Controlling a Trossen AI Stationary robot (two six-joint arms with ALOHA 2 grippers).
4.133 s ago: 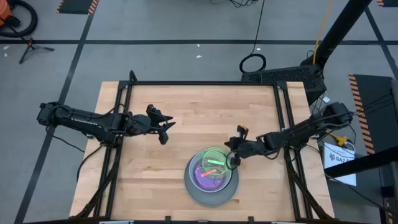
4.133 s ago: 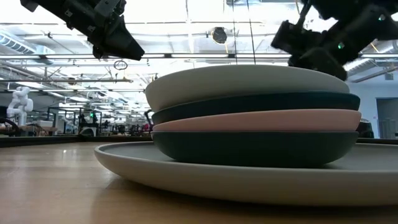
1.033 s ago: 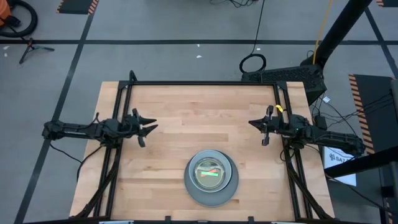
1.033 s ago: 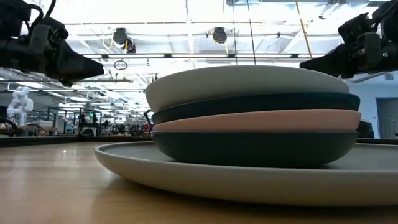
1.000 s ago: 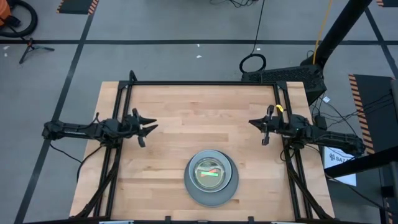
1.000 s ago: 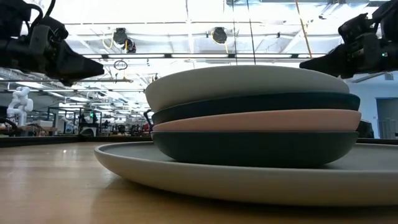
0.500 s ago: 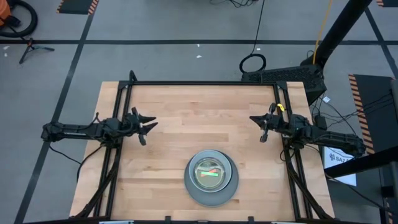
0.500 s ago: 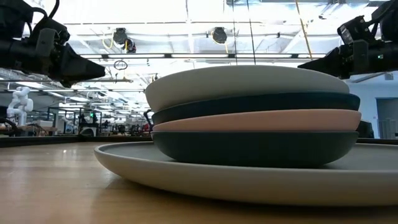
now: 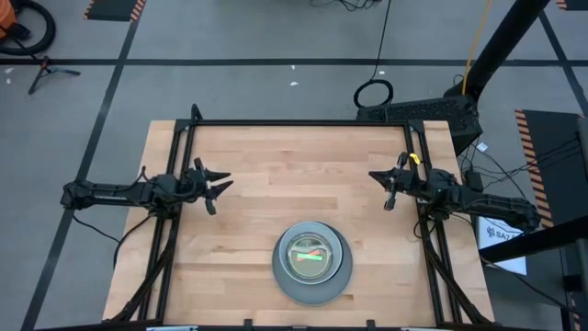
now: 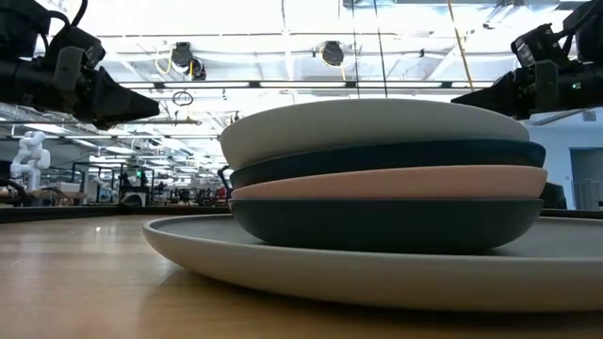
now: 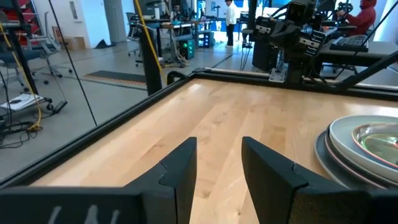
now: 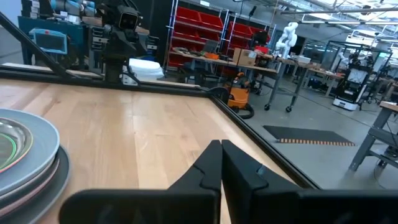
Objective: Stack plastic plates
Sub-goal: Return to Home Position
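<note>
Wooden table (image 9: 294, 156) carries the large grey plate (image 9: 281, 276) near its front edge. The stack of smaller plates (image 9: 312, 256) is nested on that plate, a greenish one uppermost. Left gripper (image 9: 225, 185) hangs well left of and behind the large grey plate, fingers parted, empty; right gripper (image 9: 372, 177) hangs well right of and behind it, fingers pressed together, empty.
</note>
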